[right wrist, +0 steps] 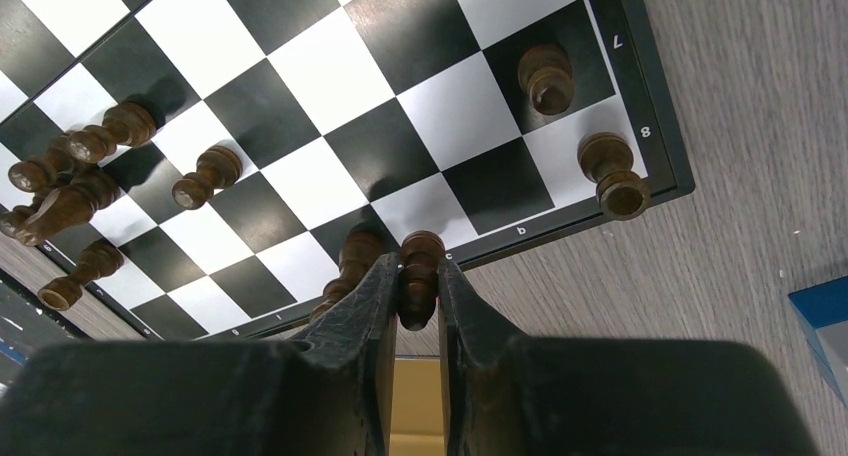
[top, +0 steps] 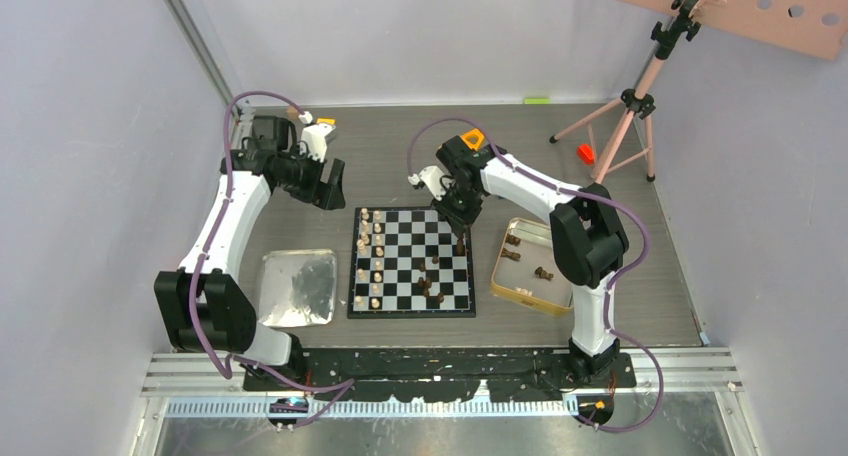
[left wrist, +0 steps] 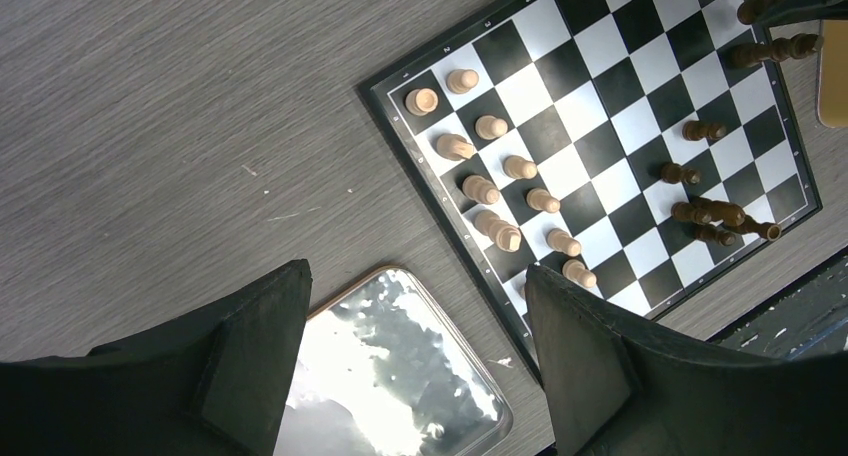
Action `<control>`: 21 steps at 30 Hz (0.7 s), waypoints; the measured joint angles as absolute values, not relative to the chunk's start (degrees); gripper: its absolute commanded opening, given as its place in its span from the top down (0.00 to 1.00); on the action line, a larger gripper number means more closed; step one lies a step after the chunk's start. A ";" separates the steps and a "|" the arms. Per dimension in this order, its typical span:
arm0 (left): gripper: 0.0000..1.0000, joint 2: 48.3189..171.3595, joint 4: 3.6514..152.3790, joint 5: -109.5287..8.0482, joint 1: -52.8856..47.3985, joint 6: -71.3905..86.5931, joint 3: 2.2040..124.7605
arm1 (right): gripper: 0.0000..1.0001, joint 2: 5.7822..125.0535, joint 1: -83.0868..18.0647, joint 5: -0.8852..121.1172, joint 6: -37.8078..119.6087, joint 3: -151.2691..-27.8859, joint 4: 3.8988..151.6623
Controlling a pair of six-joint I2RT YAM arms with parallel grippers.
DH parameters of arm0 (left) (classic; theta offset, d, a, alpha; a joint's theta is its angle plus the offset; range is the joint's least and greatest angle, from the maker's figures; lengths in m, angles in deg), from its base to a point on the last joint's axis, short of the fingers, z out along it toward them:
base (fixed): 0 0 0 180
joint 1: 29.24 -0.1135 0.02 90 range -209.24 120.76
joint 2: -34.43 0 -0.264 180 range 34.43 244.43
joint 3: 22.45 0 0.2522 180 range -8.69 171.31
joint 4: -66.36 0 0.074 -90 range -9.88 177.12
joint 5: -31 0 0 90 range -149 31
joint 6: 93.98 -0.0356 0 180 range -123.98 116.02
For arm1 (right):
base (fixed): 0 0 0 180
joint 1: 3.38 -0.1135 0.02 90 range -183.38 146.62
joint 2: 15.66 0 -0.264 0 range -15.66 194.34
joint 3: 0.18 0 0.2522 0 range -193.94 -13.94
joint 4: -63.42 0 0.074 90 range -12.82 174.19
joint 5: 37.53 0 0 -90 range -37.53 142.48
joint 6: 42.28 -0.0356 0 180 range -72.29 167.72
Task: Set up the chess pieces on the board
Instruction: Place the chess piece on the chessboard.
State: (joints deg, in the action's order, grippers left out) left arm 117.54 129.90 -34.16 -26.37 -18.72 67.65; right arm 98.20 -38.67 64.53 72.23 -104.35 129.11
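Observation:
The board (top: 400,258) lies mid-table, with light tan pieces (top: 370,261) in its two left columns and a few dark brown pieces (top: 430,281) on its right side. My right gripper (top: 459,221) is over the board's far right part. In the right wrist view it (right wrist: 420,268) is shut on a dark brown piece (right wrist: 420,246) at the board's edge (right wrist: 560,221), close beside another dark piece (right wrist: 358,251). My left gripper (top: 328,186) hangs open and empty left of the board's far corner. In its wrist view it (left wrist: 415,326) looks down on the board (left wrist: 640,126) and the tan pieces (left wrist: 490,171).
A gold-rimmed tin (top: 500,286) right of the board holds a few dark pieces (top: 543,273). A shiny silver tray (top: 275,276) lies left of the board, also in the left wrist view (left wrist: 390,376). A blue brick (right wrist: 825,316) lies near the board. A pink tripod (top: 625,116) stands at the back right.

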 measured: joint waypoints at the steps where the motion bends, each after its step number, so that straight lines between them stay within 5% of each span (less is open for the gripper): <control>1: 0.19 117.54 129.90 -34.10 -26.37 -18.70 67.67 | 0.93 98.20 -38.67 64.53 72.25 -104.29 129.11; 21: 0.19 117.54 129.90 -33.90 -26.37 -18.09 67.65 | 0.91 99.86 -38.67 64.77 72.23 -104.27 129.04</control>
